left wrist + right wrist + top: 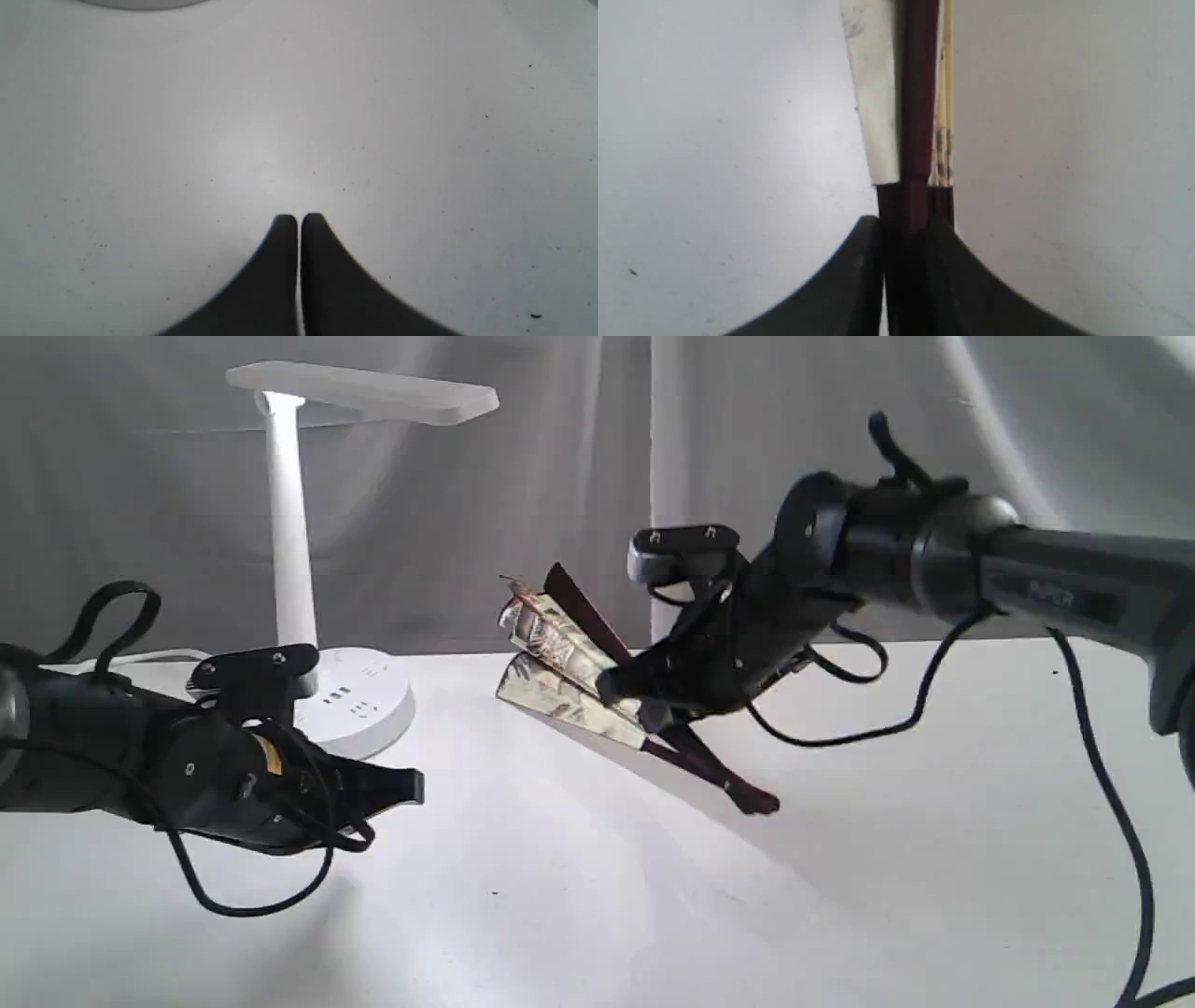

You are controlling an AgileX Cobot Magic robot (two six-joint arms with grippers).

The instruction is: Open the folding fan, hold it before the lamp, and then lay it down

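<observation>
Folding fan [558,658] sits at mid-scene, partly spread, with its leaf tips toward ten o'clock and its pivot toward four o'clock. Whether the pivot touches the table [579,905] is hard to tell. Its middle ribs are hidden behind the right gripper [618,691], whose jaws are clamped on the dark ribs just below the leaf. Lamp [291,541] stands at the fan's ten o'clock, well apart, its base partly covered by the left arm. Left gripper [411,788], at the scene's eight o'clock, is closed on nothing above the table.

lamp [289,541] back left on table [560,915], folding fan [558,658] right of it
</observation>
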